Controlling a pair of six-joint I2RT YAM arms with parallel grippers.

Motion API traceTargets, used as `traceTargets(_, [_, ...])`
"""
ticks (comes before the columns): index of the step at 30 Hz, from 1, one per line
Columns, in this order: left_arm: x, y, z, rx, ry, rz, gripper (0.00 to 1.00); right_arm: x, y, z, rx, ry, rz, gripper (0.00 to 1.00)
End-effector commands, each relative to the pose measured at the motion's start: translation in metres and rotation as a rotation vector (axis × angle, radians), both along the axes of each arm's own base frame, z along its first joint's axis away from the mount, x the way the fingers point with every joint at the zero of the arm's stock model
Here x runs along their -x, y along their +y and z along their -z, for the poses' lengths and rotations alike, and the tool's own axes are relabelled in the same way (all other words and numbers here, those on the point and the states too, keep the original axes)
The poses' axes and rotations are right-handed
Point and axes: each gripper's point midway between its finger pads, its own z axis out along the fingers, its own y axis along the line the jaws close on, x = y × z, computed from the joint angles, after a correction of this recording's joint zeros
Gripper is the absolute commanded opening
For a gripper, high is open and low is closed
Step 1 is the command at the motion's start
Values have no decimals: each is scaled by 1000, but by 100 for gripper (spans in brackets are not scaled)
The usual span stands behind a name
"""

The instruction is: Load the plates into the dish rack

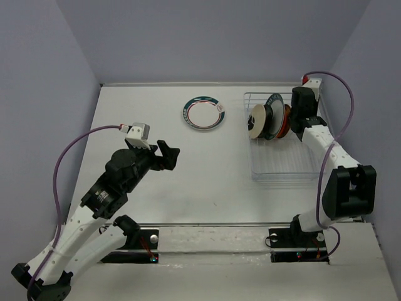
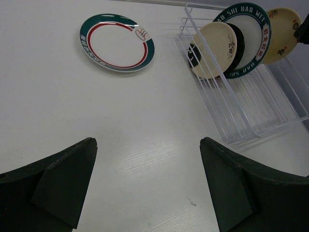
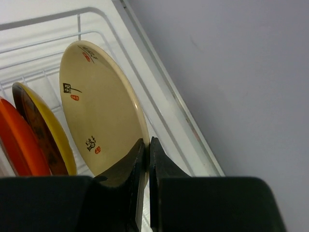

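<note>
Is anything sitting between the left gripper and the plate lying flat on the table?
Nothing visible: only bare table separates the open left gripper from the green-rimmed plate.

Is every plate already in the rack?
No, a green-rimmed plate lies flat on the table, left of the rack.

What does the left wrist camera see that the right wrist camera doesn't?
Only the left wrist view: the green-and-red rimmed plate lying flat on the table, the open left pincer, and a black plate standing in the rack. Only the right wrist view: the orange plate and the mustard-brown plate. Both: the dish rack and the cream plate that the right pincer grips.
</note>
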Motion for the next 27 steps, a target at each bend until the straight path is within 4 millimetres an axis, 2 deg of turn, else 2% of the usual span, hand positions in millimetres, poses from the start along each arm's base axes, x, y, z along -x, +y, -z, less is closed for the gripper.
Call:
traceTargets(1, [-4,0,-4,-4,-22,-2,99,-9,13,13,-36,-20,-26,7])
traceTargets(4, [-5,2,-4,-1,-20,-13,99,-7,17,27,-43,5,-24,8])
traceTargets(7, [-10,4,-3,5,-14,-32,99,-5,16,29,-45,10,-19,16])
traceTargets(8, [-11,3,-2,6,-6,-33,99,-4,18,30,-69,-8,-10,22])
traceTargets(12, [-21,-9,3,59,54,-28,99,-3,18,20,-94,-28,3,37])
traceTargets(14, [-25,-14,4,81,74,-28,99,3,15,17,-91,-12,36,52])
traceTargets(17, [-37,-26,11,122,116,-38,99,11,11,-4,-92,-34,67,63])
traceTargets(20, [-54,-38,14,156,130,-48,99,20,11,-22,-121,-85,77,63])
traceTargets(21, [-62,-43,27,139,161,-62,99,26,11,-36,-137,-129,77,63])
traceTargets(23, [-80,-47,21,155,141,-97,99,33,15,-44,-170,-164,57,63])
traceTargets(24, [-92,-50,34,140,165,-129,99,39,17,-56,-191,-202,39,63])
traceTargets(26, [-107,-53,35,144,164,-166,99,46,23,-60,-239,-235,14,63])
traceTargets(27, [-116,-56,49,122,188,-187,99,48,28,-63,-264,-250,-14,63])
